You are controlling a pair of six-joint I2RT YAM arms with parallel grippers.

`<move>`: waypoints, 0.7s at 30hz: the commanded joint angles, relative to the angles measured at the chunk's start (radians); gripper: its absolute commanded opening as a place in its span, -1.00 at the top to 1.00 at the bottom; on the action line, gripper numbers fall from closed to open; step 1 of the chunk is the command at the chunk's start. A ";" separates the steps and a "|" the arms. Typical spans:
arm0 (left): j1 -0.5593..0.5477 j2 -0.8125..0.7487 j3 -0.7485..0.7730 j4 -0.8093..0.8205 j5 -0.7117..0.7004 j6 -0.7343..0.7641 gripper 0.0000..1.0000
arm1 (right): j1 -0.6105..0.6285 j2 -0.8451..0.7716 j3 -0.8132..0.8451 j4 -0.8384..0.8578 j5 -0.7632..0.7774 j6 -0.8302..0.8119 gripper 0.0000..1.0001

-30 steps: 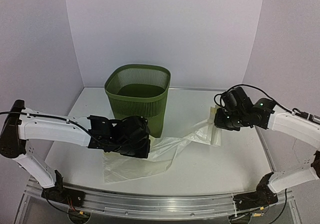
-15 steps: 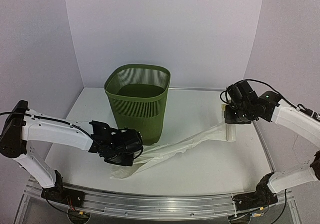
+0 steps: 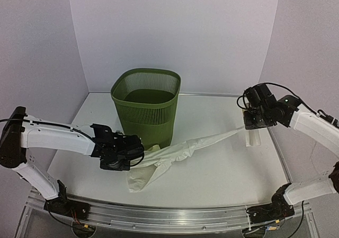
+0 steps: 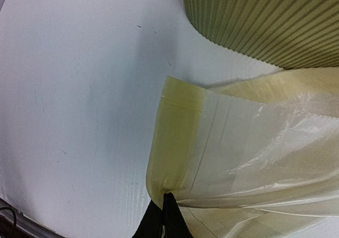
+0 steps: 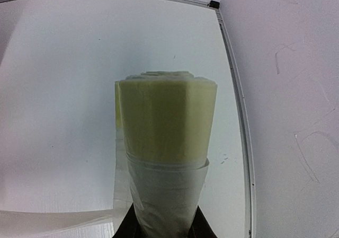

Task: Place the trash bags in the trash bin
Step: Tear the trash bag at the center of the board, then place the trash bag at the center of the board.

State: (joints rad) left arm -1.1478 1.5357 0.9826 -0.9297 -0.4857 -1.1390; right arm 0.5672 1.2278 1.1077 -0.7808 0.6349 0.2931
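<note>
White table (image 3: 228,172), trash bag (image 3: 183,151) taut between left fingers (image 4: 174,226) and right fingers (image 5: 126,226).

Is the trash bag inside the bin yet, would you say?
Outside: the trash bag stretches across the table, beside the trash bin.

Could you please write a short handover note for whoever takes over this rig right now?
Left pincer: shut, pinching an edge of the unrolled trash bag, low in front of the trash bin.
Right pincer: shut on the roll of trash bags, at the right side of the table.
Things: the bag is strung between the two pincers, with a loose end drooping onto the table. The bin stands upright, and none of the bag is inside it.
Done: one bag drawn out from the roll.
Left: probably free it from the roll, then get it into the bin.
</note>
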 commanded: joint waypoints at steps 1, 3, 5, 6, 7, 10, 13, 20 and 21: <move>0.031 -0.082 -0.030 -0.125 -0.058 -0.046 1.00 | -0.048 0.024 0.051 -0.011 0.137 -0.049 1.00; 0.043 -0.092 -0.038 -0.135 -0.059 -0.055 1.00 | -0.067 0.041 0.051 -0.011 0.140 -0.057 1.00; 0.052 -0.095 -0.044 -0.151 -0.061 -0.068 1.00 | -0.091 0.053 0.049 -0.011 0.145 -0.059 1.00; 0.056 -0.095 -0.045 -0.164 -0.063 -0.076 1.00 | -0.101 0.058 0.048 -0.011 0.148 -0.058 1.00; 0.060 -0.095 -0.044 -0.179 -0.067 -0.087 1.00 | -0.110 0.061 0.047 -0.012 0.153 -0.058 1.00; 0.068 -0.105 -0.043 -0.199 -0.075 -0.090 1.00 | -0.142 0.069 0.046 -0.011 0.148 -0.054 1.00; 0.069 -0.139 -0.048 -0.160 -0.067 -0.057 1.00 | -0.148 0.084 0.052 -0.011 0.058 -0.045 1.00; 0.066 -0.240 -0.046 0.029 -0.031 0.139 1.00 | -0.148 0.224 0.027 0.024 -0.110 0.057 1.00; 0.066 -0.264 -0.046 0.063 -0.024 0.183 1.00 | -0.148 0.259 0.025 0.027 -0.145 0.075 1.00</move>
State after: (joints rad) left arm -1.0836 1.3668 0.9349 -1.0191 -0.5219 -1.1219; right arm 0.4187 1.3788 1.1200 -0.7809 0.6196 0.2756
